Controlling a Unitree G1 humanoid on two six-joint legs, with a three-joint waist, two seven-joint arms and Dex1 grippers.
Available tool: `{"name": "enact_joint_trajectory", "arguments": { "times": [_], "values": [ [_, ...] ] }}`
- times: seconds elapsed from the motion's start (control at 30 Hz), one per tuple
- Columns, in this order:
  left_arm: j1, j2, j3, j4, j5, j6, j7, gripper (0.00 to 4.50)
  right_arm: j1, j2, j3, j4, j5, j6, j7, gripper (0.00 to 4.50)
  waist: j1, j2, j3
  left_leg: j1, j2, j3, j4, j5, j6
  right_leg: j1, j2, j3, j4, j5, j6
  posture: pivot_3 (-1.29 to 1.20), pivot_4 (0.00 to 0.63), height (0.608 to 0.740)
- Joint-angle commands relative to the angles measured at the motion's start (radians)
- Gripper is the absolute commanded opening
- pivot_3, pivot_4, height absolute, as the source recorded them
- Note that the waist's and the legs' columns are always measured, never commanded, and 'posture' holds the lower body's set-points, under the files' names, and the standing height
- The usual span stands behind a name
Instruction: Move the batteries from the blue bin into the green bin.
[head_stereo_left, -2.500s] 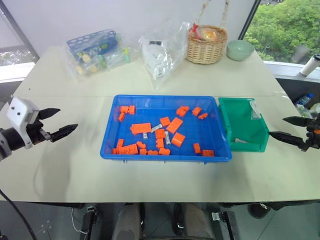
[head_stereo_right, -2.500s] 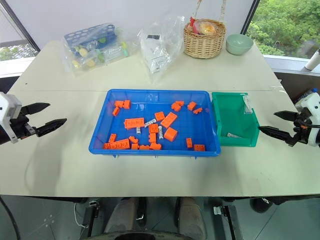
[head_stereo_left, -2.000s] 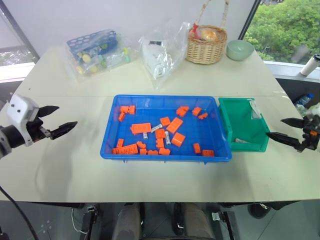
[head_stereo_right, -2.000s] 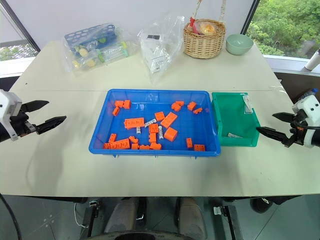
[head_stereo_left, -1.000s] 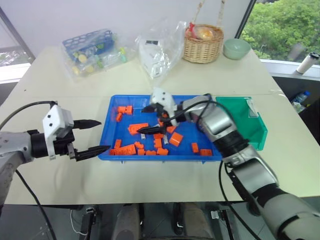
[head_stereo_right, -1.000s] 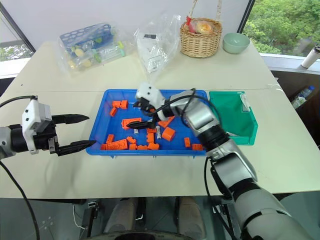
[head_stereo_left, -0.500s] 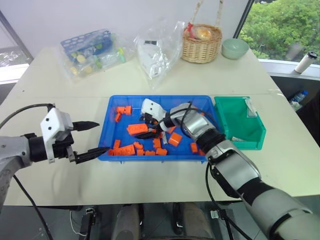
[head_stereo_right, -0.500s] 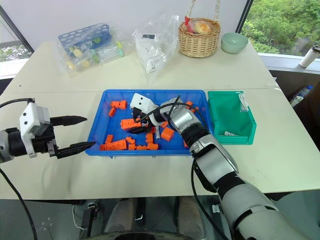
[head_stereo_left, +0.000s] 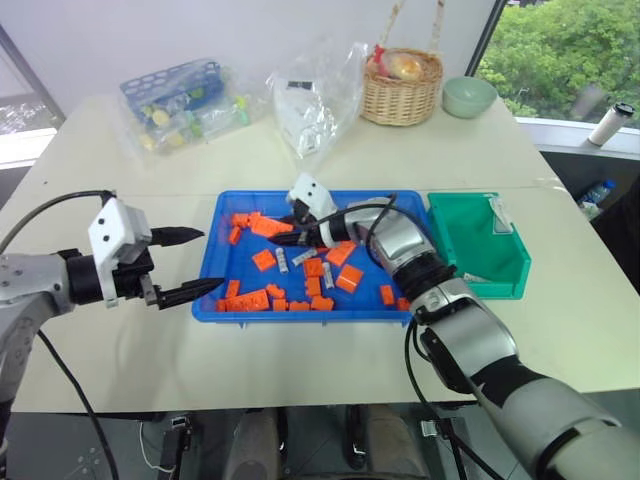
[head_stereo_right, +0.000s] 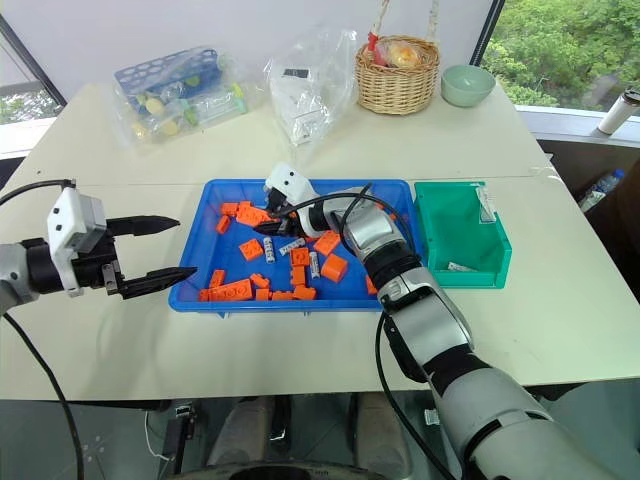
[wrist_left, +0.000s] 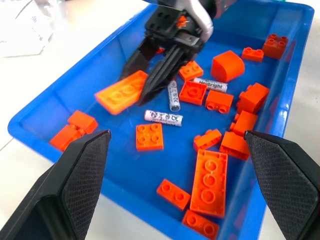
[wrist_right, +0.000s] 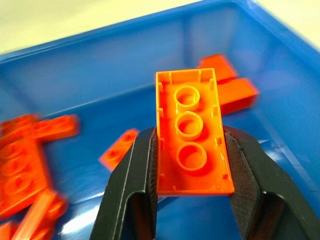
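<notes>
— In the middle of the table (head_stereo_left: 120, 400), what is sitting there?

— The blue bin (head_stereo_left: 225, 245) is sitting there, and the green bin (head_stereo_left: 478, 250) is sitting right beside it, touching its side, on the robot's right.

— What is lying in the blue bin?

— Lots of orange bricks (wrist_left: 210, 182) are lying all over its floor. Three batteries (wrist_left: 163, 117) are lying there too, near the middle. They are small and silver with black writing. One is lying flat next to a square brick (wrist_left: 149, 136), one (wrist_left: 173, 95) is lying just under the black fingers, and one (wrist_left: 209, 85) is lying close to a rounded brick (wrist_left: 227, 65).

— What is the right gripper (head_stereo_right: 266, 224) doing?

— It is reaching over the back left part of the blue bin. Its two black fingers (wrist_right: 131, 175) are squeezing a flat orange brick (wrist_right: 191, 133) between them. The brick is being held up above the bin floor, and in the right wrist view its hollow underside with three rings is showing.

— So it is not holding a battery?

— No. It is holding the brick. The batteries are all lying loose on the floor of the blue bin.

— And the left gripper (head_stereo_left: 190, 264)?

— It is hanging over the table just beside the left wall of the blue bin. Its fingers are spread wide apart and nothing is between them.

— Is anything lying in the green bin?

— Something small and pale (head_stereo_left: 477, 279) is lying at the bottom, but I cannot tell what it is.

— What is sitting at the far end of the table?

— A basket (head_stereo_left: 403, 95), a pale green bowl (head_stereo_left: 470, 97), a clear plastic bag (head_stereo_left: 320, 95) and a blue rack (head_stereo_left: 180, 95) wrapped in plastic.
</notes>
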Motion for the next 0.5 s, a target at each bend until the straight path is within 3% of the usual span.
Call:
{"name": "enact_joint_trajectory", "arguments": {
  "times": [0.03, 0.13, 0.27, 0.5],
  "values": [
    [-0.025, -0.001, -0.01, 0.003, 0.004, -0.021, -0.001, 4.5, -0.05, 0.018, -0.023, 0.04, -0.024, -0.005, -0.084, 2.71, 0.0, 0.0, 0.0, 0.0, 0.0, 0.0, 0.0, 0.0, 0.0, 0.0, 0.0, 0.0, 0.0, 0.0, 0.0, 0.0, 0.15, 0.736],
    [-0.04, -0.001, -0.021, 0.015, 0.006, -0.024, -0.006, 4.5, -0.048, 0.011, -0.023, 0.017, -0.032, -0.004, -0.102, 4.2, 0.001, 0.0, 0.0, 0.0, 0.0, 0.0, 0.0, 0.0, 0.0, 0.0, 0.0, 0.0, 0.0, 0.0, 0.0, 0.0, 0.15, 0.736],
    [-0.049, 0.0, -0.028, 0.026, 0.009, -0.028, -0.011, 4.5, -0.02, -0.012, -0.048, -0.108, -0.009, 0.076, -0.114, 4.2, 0.001, 0.0, 0.0, 0.0, 0.0, 0.0, 0.0, 0.0, 0.0, 0.0, 0.0, 0.0, 0.0, 0.0, 0.0, 0.0, 0.15, 0.736],
    [-0.054, -0.004, -0.042, 0.042, 0.009, -0.037, -0.018, 4.5, 0.162, -0.066, -0.022, -0.589, 0.033, 0.468, -0.128, 4.2, 0.004, 0.0, 0.0, 0.0, 0.0, -0.001, 0.0, 0.0, 0.0, 0.0, 0.0, 0.0, 0.0, 0.0, 0.0, 0.0, 0.15, 0.736]
  ]
}}
